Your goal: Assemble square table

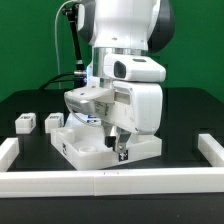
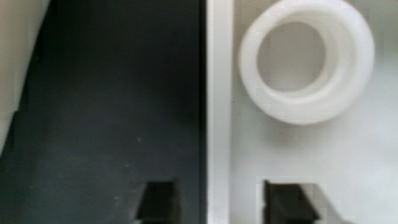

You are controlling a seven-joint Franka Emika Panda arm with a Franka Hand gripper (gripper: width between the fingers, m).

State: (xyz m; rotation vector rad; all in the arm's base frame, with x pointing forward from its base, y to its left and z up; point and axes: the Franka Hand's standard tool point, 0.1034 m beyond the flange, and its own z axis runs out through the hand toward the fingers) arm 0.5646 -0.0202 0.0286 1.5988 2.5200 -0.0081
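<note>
Tabletop (image 1: 85,148) of the square table, white and tray-like, flat on the black table (image 1: 30,105) at mid-scene, two small leg blocks (image 1: 25,123) well apart from it on the exterior view's left. Gripper (image 1: 117,138) down over its raised rim (image 2: 217,90), jaws barely open, one dark fingertip (image 2: 164,200) outside the tray and one inside, neither touching the wall. Round white socket ring (image 2: 306,60) just inside that rim.

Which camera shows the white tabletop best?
The exterior view: the tabletop shows nearly whole, though the arm hides part of it. The wrist view shows only a close strip of its rim and one round ring.
</note>
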